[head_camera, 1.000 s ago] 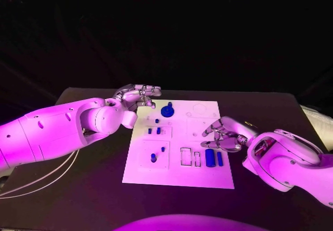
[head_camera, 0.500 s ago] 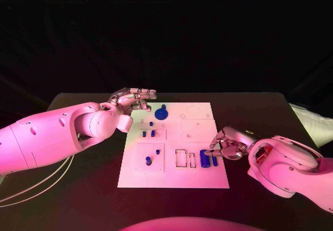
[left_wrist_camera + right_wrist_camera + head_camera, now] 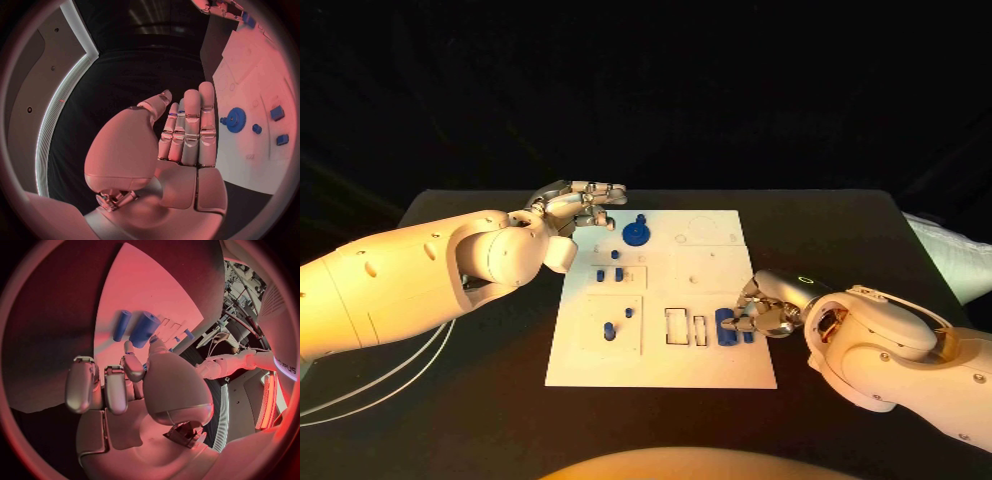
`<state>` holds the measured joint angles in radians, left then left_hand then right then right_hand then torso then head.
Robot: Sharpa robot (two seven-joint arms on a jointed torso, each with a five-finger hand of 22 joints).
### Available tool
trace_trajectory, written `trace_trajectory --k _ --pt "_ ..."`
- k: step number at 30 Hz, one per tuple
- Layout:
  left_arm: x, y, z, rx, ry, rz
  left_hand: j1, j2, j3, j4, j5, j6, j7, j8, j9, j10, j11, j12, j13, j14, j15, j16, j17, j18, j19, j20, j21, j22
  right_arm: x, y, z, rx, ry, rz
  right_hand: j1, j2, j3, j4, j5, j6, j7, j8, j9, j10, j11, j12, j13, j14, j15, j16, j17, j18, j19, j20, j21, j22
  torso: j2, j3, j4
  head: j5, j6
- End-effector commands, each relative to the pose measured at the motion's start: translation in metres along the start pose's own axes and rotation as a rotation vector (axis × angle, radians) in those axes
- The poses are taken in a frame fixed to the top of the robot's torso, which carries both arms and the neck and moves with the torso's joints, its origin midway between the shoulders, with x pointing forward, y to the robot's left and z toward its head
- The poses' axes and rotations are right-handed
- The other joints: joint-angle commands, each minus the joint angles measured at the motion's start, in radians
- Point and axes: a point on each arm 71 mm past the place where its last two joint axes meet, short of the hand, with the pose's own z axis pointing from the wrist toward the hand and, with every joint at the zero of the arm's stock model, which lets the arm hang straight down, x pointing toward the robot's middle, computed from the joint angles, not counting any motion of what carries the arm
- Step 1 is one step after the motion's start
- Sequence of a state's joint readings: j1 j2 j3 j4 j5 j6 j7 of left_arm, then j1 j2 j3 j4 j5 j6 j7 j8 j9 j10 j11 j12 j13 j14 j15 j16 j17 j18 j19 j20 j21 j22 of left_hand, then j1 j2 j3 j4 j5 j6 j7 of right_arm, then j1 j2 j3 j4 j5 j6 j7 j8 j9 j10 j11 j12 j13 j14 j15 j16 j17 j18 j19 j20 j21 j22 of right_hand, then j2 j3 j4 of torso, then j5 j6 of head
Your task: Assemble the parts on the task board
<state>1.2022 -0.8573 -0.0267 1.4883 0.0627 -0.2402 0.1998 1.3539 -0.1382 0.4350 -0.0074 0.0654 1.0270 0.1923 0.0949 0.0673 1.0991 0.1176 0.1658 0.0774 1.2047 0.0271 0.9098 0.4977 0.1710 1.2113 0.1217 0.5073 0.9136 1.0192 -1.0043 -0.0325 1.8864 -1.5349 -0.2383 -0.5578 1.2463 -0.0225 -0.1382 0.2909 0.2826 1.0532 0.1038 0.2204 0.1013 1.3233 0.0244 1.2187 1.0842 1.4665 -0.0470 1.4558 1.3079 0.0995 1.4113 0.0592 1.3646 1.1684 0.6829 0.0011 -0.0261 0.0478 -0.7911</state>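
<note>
Head view: the left hand [image 3: 581,203] hovered at the far left corner of the board [image 3: 661,370], fingers curled loosely and holding nothing. The right hand [image 3: 764,308] lay low at the board's right edge, fingertips bent down beside the thick cylinder [image 3: 726,326] and thin cylinder [image 3: 747,329]; whether it touched them could not be told. A gear [image 3: 636,235] stood near the far edge, just beside the left hand; small pegs [image 3: 609,333] sat in the left-hand recesses.

Left wrist view: the left hand [image 3: 181,135] was flat, fingers straight and pressed together, empty, over the table [image 3: 119,90] just off the board [image 3: 262,155]. The gear [image 3: 236,119] lay near the fingertips, apart from them.

Right wrist view: the right hand [image 3: 125,385] showed fingers curled inward, gripping nothing visible. The thick cylinder [image 3: 144,329] and thin cylinder [image 3: 122,325] lay side by side on the board [image 3: 150,285] just beyond the fingertips.
</note>
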Motion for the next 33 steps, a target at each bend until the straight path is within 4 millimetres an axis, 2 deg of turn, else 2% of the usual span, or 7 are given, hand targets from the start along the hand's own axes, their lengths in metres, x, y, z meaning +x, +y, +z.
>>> trace_trajectory --k 1,12,16,19,21,26,33 --pt "0.003 -0.001 0.000 0.008 0.022 -0.002 0.006 0.000 0.000 -0.007 0.006 -0.004 -0.001 0.006 0.001 -0.004 0.000 0.006 -0.001 -0.005 0.000 -0.005 -0.001 0.011 0.001 0.004 -0.005 -0.001 0.004 0.001 0.002 0.009 0.016 -0.061 -0.010 0.000 -0.008 -0.002 0.003 0.004 -0.004 0.005 0.002 0.001 -0.004 0.006 0.001 0.068 -0.003 0.006 0.061 -0.021 0.000 0.001 0.006 0.002 0.000 -0.0002 -0.0004 0.001 -0.001" --pt "0.003 -0.001 0.000 0.005 0.023 -0.002 0.006 0.000 0.000 -0.007 0.006 -0.004 -0.001 0.006 0.001 -0.004 0.000 0.006 -0.001 -0.005 0.000 -0.005 -0.001 0.011 0.001 0.004 -0.005 -0.001 0.016 0.005 0.010 0.004 0.037 -0.081 0.011 0.009 -0.010 -0.009 0.008 0.007 -0.006 0.010 0.005 0.004 -0.006 0.010 0.014 0.068 -0.005 0.007 0.063 -0.021 0.000 -0.001 0.007 0.004 0.000 -0.0008 0.0000 0.003 -0.007" --pt "0.002 -0.001 0.000 0.005 0.023 -0.002 0.006 0.000 0.000 -0.007 0.006 -0.004 -0.001 0.006 0.001 -0.004 0.000 0.006 -0.001 -0.005 0.000 -0.005 -0.001 0.011 0.001 0.004 -0.005 -0.001 0.017 0.004 0.011 0.009 0.030 -0.082 0.025 0.025 -0.008 -0.009 0.017 0.011 -0.008 0.014 0.008 0.007 -0.008 0.012 0.021 0.068 -0.006 0.008 0.064 -0.021 0.000 -0.002 0.008 0.005 -0.001 -0.0012 -0.0006 0.003 -0.008" --pt "0.002 -0.001 0.000 0.005 0.022 -0.002 0.006 0.000 0.000 -0.007 0.006 -0.004 -0.001 0.006 0.001 -0.004 0.000 0.006 -0.001 -0.005 0.000 -0.005 -0.001 0.011 0.001 0.004 -0.005 -0.001 0.016 0.003 0.011 0.011 0.020 -0.077 0.035 0.052 -0.003 -0.007 0.029 0.021 -0.011 0.017 0.013 0.014 -0.011 0.015 0.032 0.069 -0.009 0.010 0.069 -0.022 0.001 -0.004 0.011 0.010 -0.001 -0.0013 -0.0004 0.003 -0.008" --pt "0.002 -0.001 -0.001 0.005 0.022 -0.002 0.006 0.000 0.000 -0.007 0.006 -0.004 -0.001 0.006 0.001 -0.004 0.000 0.006 -0.001 -0.005 0.000 -0.005 -0.001 0.011 0.001 0.004 -0.005 -0.001 0.015 0.004 0.011 0.007 0.001 -0.063 0.035 0.061 -0.003 -0.005 0.035 0.027 -0.013 0.019 0.016 0.018 -0.013 0.017 0.038 0.070 -0.010 0.013 0.074 -0.022 0.003 -0.005 0.013 0.014 -0.001 -0.0009 -0.0007 0.004 -0.008" --pt "0.002 -0.001 -0.001 0.005 0.022 -0.002 0.005 -0.001 -0.001 -0.007 0.006 -0.004 -0.001 0.007 0.001 -0.004 0.000 0.007 -0.001 -0.005 0.000 -0.005 -0.002 0.011 0.000 0.004 -0.005 -0.002 0.011 0.009 0.007 -0.018 -0.054 -0.013 0.030 0.075 -0.008 -0.003 0.048 0.046 -0.020 0.025 0.024 0.029 -0.018 0.023 0.052 0.072 -0.014 0.020 0.086 -0.025 0.011 -0.009 0.023 0.032 -0.001 -0.0003 -0.0008 0.004 -0.007" --pt "0.002 0.000 0.000 0.004 0.024 -0.002 0.005 -0.001 -0.001 -0.007 0.006 -0.004 -0.001 0.007 0.001 -0.004 0.000 0.007 -0.001 -0.005 0.000 -0.005 -0.002 0.011 0.000 0.004 -0.005 -0.002 0.003 0.022 -0.002 -0.071 -0.114 0.100 0.013 0.094 -0.020 0.000 0.060 0.065 -0.029 0.031 0.035 0.040 -0.026 0.025 0.065 0.074 -0.021 0.026 0.097 -0.029 0.020 -0.015 0.034 0.052 -0.001 -0.0015 0.0001 0.000 -0.004"
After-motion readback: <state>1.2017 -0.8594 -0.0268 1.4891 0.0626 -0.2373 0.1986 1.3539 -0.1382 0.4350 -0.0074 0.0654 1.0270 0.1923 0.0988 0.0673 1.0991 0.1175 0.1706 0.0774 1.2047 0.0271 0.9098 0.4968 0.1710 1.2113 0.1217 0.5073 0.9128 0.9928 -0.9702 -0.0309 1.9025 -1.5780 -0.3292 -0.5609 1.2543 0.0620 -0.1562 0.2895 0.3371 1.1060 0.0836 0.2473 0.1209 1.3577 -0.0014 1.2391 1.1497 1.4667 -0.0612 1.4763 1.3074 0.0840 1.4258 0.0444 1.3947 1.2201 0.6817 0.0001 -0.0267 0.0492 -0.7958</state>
